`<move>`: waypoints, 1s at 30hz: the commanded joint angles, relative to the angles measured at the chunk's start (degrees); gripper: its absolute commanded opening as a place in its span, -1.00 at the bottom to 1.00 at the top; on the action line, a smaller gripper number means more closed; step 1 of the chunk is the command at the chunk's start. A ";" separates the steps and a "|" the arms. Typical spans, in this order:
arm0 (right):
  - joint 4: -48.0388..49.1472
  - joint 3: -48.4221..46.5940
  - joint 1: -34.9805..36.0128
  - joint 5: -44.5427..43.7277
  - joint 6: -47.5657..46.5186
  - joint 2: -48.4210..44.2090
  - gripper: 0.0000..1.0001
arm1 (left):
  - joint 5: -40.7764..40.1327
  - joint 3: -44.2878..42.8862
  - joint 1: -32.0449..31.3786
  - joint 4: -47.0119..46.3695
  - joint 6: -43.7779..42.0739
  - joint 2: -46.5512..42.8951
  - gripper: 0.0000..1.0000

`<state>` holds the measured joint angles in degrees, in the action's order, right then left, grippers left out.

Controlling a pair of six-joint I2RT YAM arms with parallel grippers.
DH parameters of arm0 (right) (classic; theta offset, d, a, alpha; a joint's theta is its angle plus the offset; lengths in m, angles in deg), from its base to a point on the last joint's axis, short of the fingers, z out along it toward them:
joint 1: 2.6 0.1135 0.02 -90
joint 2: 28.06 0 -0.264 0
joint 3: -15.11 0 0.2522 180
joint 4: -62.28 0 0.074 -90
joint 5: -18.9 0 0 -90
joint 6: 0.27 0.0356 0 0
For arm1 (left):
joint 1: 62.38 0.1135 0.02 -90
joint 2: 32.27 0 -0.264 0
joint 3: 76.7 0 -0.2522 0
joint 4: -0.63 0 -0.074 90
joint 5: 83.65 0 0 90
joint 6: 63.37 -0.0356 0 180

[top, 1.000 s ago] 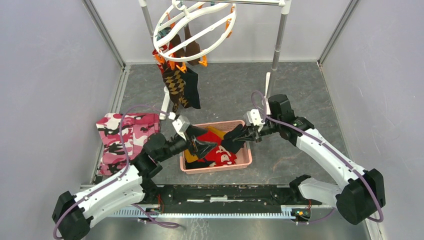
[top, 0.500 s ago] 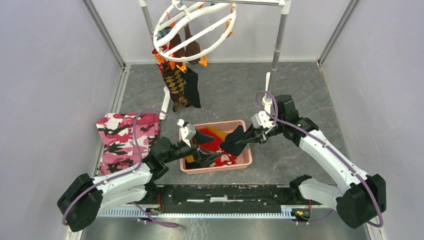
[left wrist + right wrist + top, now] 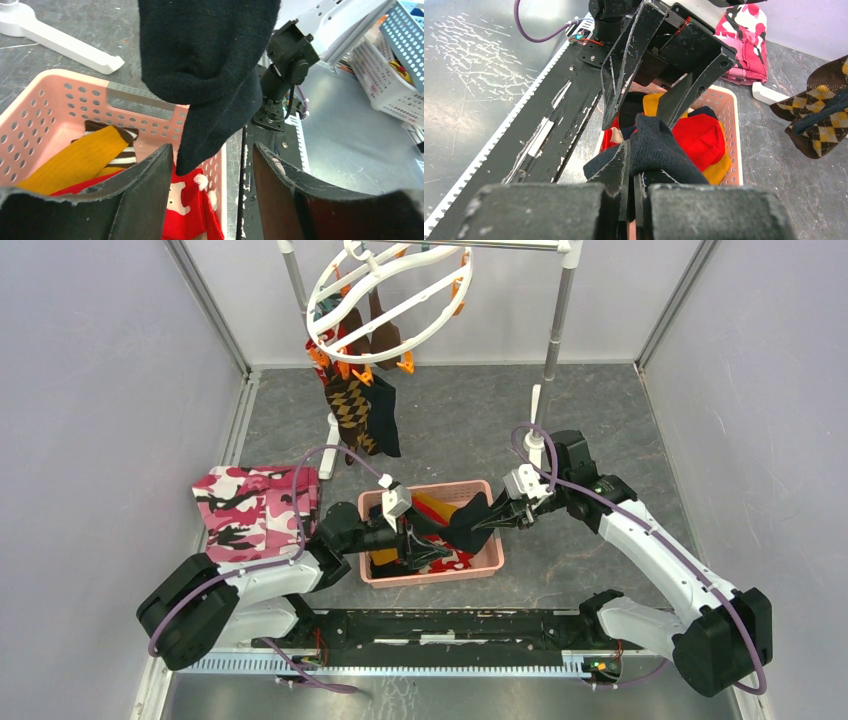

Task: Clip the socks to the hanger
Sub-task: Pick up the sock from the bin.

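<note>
- No writing, label, brand or number can be read in any of the views.

Pale lilac walls (image 3: 100,390), mottled grey floor (image 3: 460,420), metal pole rack (image 3: 560,310) behind

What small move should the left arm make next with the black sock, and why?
Probably close the left gripper on the black sock: its free end appears to hang between the open fingers, above the pink basket, while the right gripper pinches the other end.
</note>
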<state>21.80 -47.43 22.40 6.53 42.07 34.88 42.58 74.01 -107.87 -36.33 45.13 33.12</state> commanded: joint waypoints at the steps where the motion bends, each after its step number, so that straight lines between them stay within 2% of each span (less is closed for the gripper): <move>1: -0.17 -2.32 -0.32 2.09 -1.38 -0.28 -1.00 | 4.86 -2.58 -0.03 -5.52 2.18 1.39 0.20; 6: -0.26 -2.38 -0.22 2.09 -1.56 -0.18 -1.00 | 5.37 -3.13 -0.03 -5.45 2.46 1.47 -0.14; 11: -0.26 -2.38 -0.28 1.92 -1.65 -0.14 -1.00 | 5.47 -3.50 -0.03 -5.32 3.08 1.92 -0.73; 17: -0.31 -2.66 -0.25 -0.32 -1.53 0.02 -0.98 | 5.08 -3.13 -0.03 -5.68 5.28 1.00 -0.95; 19: 0.87 -2.99 -0.30 -4.60 0.19 0.03 -0.77 | 4.35 -2.57 -0.03 -5.79 7.39 0.03 -0.96; 20: 2.82 -2.86 -0.44 -8.03 2.74 -0.11 -0.61 | 3.61 -2.31 -0.03 -5.60 8.60 -0.53 -0.96; 22: 7.94 -2.07 -1.11 -16.27 9.18 -0.39 -0.43 | 2.04 -1.59 0.05 -5.32 12.62 -1.81 -0.96; 26: 11.63 -1.41 -2.38 -30.05 13.85 -1.03 0.17 | -5.88 0.19 0.06 -3.81 27.38 -4.28 -0.96; 30: 10.25 -2.33 -2.94 -33.18 11.26 -3.84 0.44 | -10.55 0.51 0.14 1.56 42.61 -6.09 -0.96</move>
<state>29.71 -47.67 20.06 -17.93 52.47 34.53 38.60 73.90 -107.83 -37.88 68.26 29.03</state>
